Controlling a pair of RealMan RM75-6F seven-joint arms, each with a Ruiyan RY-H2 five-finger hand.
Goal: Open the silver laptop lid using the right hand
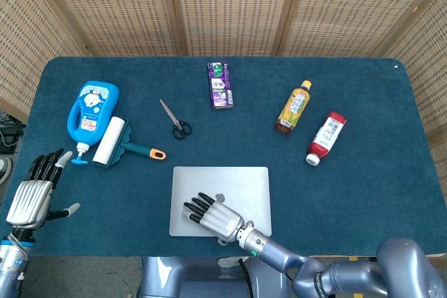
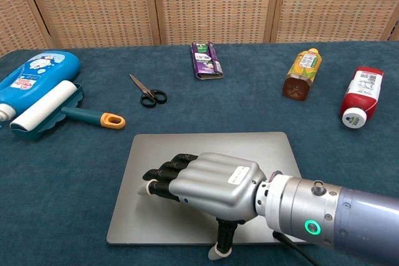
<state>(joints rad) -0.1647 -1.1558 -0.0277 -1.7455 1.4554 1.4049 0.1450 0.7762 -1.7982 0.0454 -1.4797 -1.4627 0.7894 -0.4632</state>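
My right hand [image 2: 209,182] is brushed silver with black fingers [image 2: 167,173], over a plain silver laptop [image 1: 220,201] on the dark teal desk [image 1: 377,172]. The detergent bottle [image 1: 91,110] is bright blue; the lint roller [image 1: 112,142] is white with a teal and orange handle. The scissors [image 1: 174,120] have black handles; the carton [image 1: 221,84] is purple and green.
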